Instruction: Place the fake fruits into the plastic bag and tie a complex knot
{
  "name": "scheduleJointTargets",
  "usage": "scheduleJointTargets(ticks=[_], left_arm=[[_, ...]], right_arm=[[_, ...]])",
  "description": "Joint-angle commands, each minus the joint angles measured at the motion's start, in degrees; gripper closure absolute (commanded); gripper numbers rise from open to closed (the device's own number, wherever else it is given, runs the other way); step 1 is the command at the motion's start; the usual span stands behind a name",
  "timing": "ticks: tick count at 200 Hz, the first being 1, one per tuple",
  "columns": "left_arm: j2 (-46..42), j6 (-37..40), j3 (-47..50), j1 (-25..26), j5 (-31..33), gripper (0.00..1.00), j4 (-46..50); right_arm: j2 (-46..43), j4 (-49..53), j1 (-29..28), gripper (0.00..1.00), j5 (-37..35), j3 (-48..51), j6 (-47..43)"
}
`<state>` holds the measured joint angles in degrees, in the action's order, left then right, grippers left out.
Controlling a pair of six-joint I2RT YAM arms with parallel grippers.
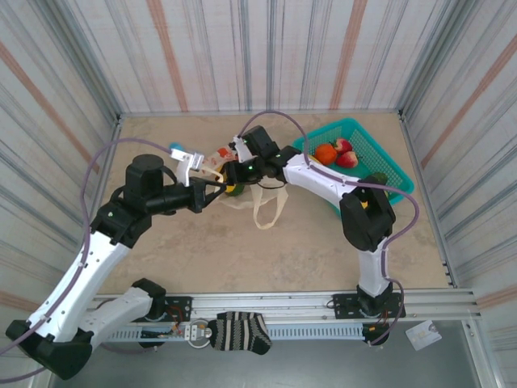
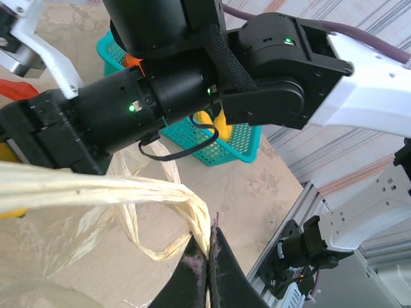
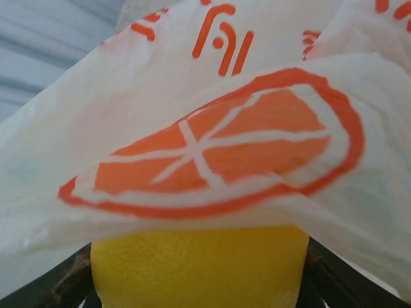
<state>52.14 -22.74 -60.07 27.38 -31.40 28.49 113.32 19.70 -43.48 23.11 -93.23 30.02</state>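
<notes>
Midway: bag [image 2: 96,189] handle pinched in left gripper [image 2: 207,260], lemon [image 3: 199,256] between right gripper's open fingers beneath bag; to do: fruits [image 1: 335,153] in basket [image 1: 350,122], knot.

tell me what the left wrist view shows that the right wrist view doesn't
Left wrist view: the left gripper pinching a twisted handle of the plastic bag, with the right arm's black wrist and the teal basket beyond it.
Right wrist view: a yellow fruit between the fingers of the right gripper, under an orange slice print.
Shared: the bag's thin cream film, close to the lens.
</notes>
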Motion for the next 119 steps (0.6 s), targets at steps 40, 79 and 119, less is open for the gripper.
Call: scheduleJointTargets(ticks=[40,79,119], left_arm=[[2.1,-1.3,-1.2,0.0,2.6,1.0,-0.4],[1.6,-0.4,-1.6,-0.1,3.6,1.0,0.7],[1.2,-0.3,-1.1,-0.4,4.1,1.0,0.5]], right_arm=[[1.9,1.1,-4.0,0.09,-16.8,-2.6,2.1],[-5.7,-4.0,-3.6,0.15,-15.5,4.5,0.3],[-12.9,-7.8,-1.1,0.24,-7.9,11.9,0.9]])
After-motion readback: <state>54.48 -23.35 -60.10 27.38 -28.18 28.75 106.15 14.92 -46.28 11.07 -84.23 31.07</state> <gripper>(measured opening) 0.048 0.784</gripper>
